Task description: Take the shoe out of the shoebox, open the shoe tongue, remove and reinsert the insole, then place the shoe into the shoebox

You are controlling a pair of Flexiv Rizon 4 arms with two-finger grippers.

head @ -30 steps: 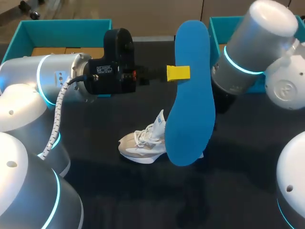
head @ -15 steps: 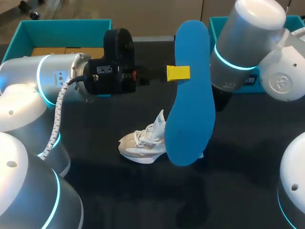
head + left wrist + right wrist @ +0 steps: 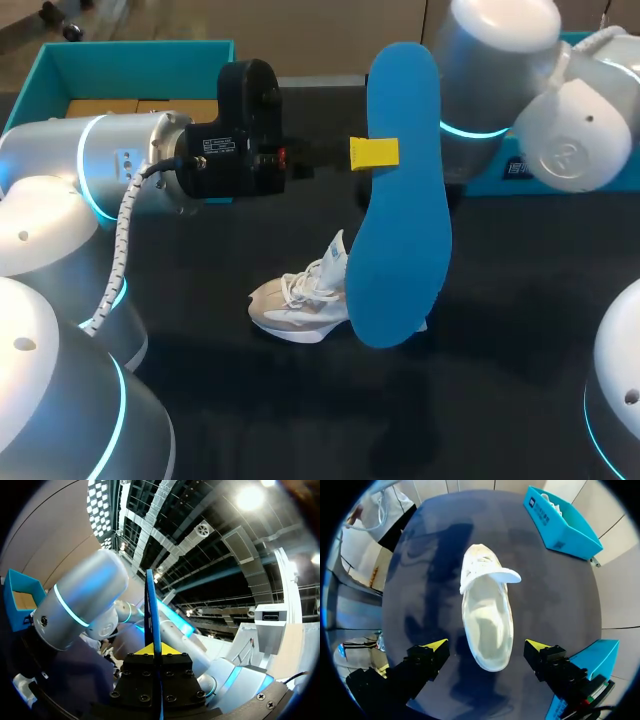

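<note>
Dark tabletop (image 3: 500,300), white lace-up sneaker (image 3: 300,300) resting mid-table, tongue folded out. Left gripper (image 3: 374,152) pinching flat blue foam insole (image 3: 400,200), held upright over the sneaker. Right gripper (image 3: 487,646) spread wide, hovering above the sneaker's open mouth. Teal cardboard shoebox (image 3: 60,70) at far left corner.

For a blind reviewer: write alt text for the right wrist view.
A white shoe lies on the dark table, its inside showing, under the right gripper, whose yellow-tipped fingers stand open on either side. A teal shoebox stands beyond it.
</note>
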